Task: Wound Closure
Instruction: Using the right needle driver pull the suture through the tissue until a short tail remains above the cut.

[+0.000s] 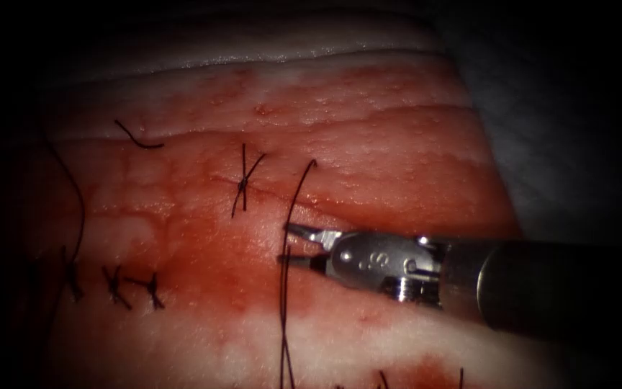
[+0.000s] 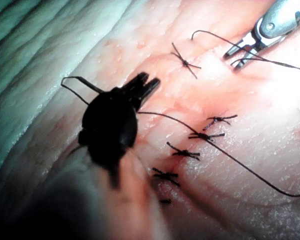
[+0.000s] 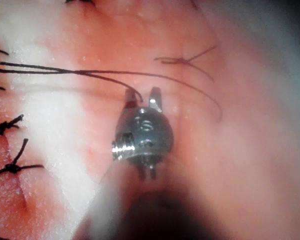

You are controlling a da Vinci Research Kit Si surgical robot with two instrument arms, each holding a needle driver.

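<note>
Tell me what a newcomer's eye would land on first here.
First the right arm's tool, reaching in from the right with its jaws open astride a long dark thread on the red-stained tissue. Next, the tied stitch above it, then the left arm's tool, dark, its jaws open near more knots.

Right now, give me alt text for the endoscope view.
The right gripper sits open around a dark thread on the red-stained tissue. Tied stitches lie to its left.
</note>
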